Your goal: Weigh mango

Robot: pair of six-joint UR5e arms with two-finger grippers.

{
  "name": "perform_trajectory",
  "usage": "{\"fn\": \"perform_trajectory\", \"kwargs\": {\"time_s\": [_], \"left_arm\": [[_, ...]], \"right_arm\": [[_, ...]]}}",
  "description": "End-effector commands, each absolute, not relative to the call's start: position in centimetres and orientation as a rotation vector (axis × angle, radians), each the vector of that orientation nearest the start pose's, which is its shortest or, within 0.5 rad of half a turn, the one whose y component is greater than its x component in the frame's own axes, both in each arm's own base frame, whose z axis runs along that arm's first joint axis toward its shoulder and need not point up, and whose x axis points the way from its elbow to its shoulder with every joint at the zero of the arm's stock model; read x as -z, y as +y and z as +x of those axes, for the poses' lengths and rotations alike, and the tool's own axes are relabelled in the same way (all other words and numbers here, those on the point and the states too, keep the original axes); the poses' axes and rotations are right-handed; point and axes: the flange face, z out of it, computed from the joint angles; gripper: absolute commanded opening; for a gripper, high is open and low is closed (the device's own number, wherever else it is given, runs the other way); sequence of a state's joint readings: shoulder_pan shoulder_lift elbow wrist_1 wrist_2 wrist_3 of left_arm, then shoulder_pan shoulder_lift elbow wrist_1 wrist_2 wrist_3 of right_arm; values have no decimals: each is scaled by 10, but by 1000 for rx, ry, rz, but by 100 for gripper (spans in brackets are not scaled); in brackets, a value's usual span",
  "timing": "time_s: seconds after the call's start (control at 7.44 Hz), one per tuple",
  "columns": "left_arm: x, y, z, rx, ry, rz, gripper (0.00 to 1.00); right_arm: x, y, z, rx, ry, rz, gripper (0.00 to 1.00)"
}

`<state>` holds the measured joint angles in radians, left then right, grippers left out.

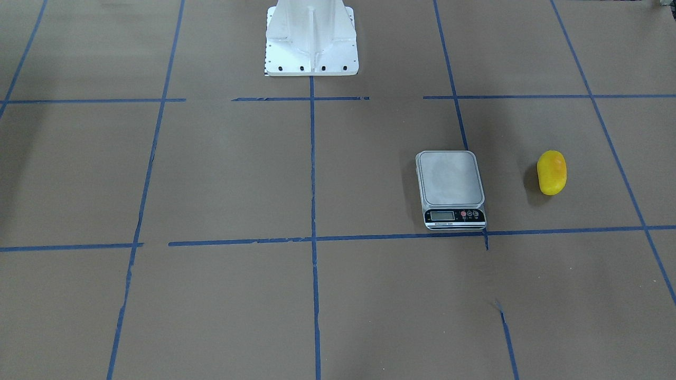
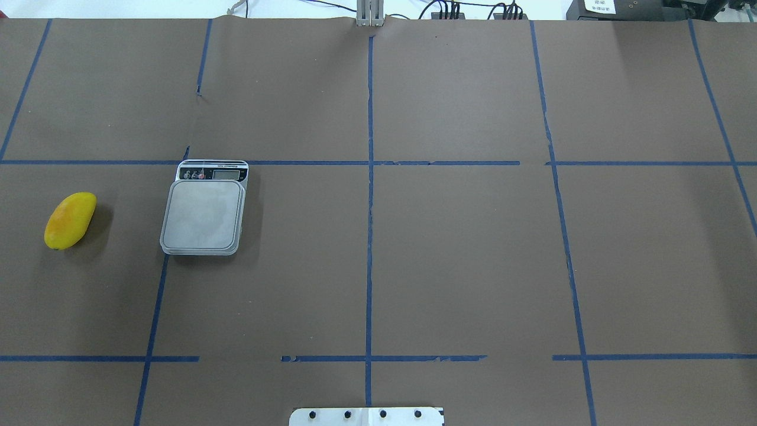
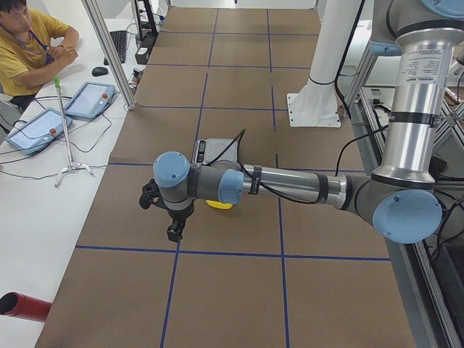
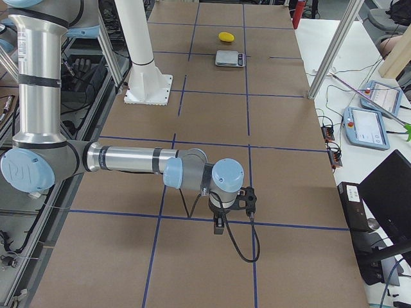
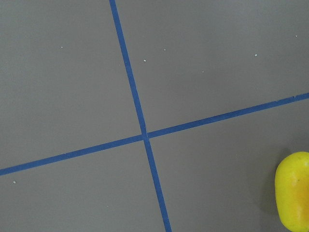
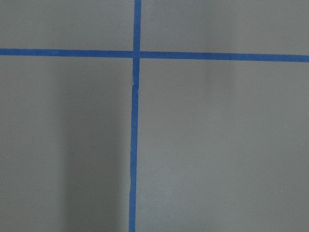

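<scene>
We found the mango point(image 2: 70, 220) lying free on the table point(image 2: 473, 266), at 9 o'clock of the scale point(image 2: 204, 216) in the overhead view, near it but apart from it, and the platform was bare. There its long axis ran roughly from 1 to 7 o'clock. The left gripper point(image 3: 174, 235) hung pointing down over the table and showed only from the table's end. So we could not tell how wide its jaws stood, but they held nothing. In the left wrist view the fruit was cut by the frame edge at about 4 o'clock, so we judged the gripper had to shift that way before descending. We also judged it should close across the fruit's short axis. The right gripper point(image 4: 218, 230) hung at the opposite end, well apart from the fruit, and its opening was equally unreadable. Its wrist view held only blue tape lines point(image 6: 133, 145). We judged the left arm much the nearer.
</scene>
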<state>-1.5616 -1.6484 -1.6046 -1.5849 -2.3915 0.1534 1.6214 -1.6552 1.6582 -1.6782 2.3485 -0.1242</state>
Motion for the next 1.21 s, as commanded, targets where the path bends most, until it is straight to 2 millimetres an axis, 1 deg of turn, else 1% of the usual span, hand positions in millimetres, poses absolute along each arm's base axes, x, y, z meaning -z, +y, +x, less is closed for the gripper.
{"fn": "perform_trajectory", "kwargs": {"time_s": [0.0,0.13,0.4,0.54,0.67,0.81,0.94,1.07], "left_arm": [[-597,-531,-55,-202,812,180,100],[-592,-535,-56,-201,810,183,100],[-598,-528,-56,-197,800,176,100],[-599,-528,-56,-209,797,185,100],[-602,-521,-57,-206,808,184,100],[-601,-516,-55,-226,812,233,100],[-588,-521,-43,-182,833,272,100],[-558,-523,4,-81,923,218,100]], "right_arm": [[-665,-444,86,30,-783,-29,100],[-666,-444,86,29,-783,-31,100],[-666,-444,86,29,-783,-31,100],[-666,-444,86,29,-783,-31,100],[-666,-444,86,29,-783,-31,100],[-666,-444,86,29,-783,-31,100],[-666,-444,86,29,-783,-31,100],[-666,-444,86,29,-783,-31,100]]}}
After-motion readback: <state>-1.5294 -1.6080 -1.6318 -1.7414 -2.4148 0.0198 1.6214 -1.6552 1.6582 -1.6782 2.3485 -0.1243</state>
